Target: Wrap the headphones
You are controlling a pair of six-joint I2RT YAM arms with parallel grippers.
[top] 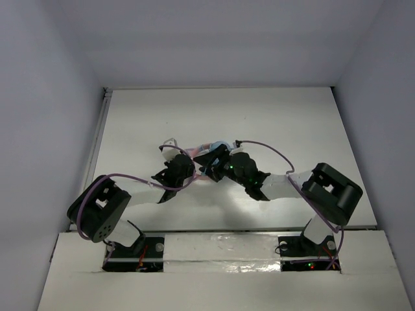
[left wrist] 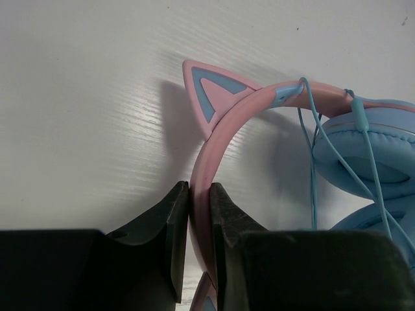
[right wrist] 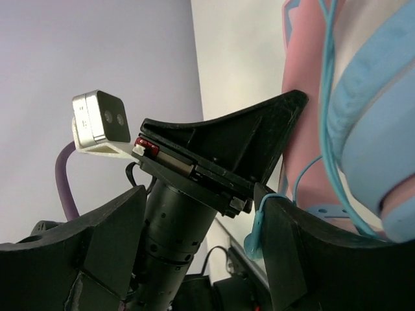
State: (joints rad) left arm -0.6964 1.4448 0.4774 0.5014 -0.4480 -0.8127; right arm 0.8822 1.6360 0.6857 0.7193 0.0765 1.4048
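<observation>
Here, left fingers point(left wrist: 170, 246) clamp the stiff-looking band point(left wrist: 207, 155) of the headphones point(left wrist: 363, 155); right fingers point(right wrist: 288, 259) gape beside its limp cable point(right wrist: 255, 234).

A white table point(top: 162, 116) stands enclosed by 3 pale grey walls point(top: 214, 39).

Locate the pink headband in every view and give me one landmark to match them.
Top external: the headband is a pink sliver at centre, between the two arms' wrists.
Left wrist: it rises from bottom centre and arcs to the right.
Right wrist: it is a pink vertical strip at upper right.
Shared landmark: the left gripper shut on the headband. It is just left of centre from above and the black wedge in the right wrist view.
</observation>
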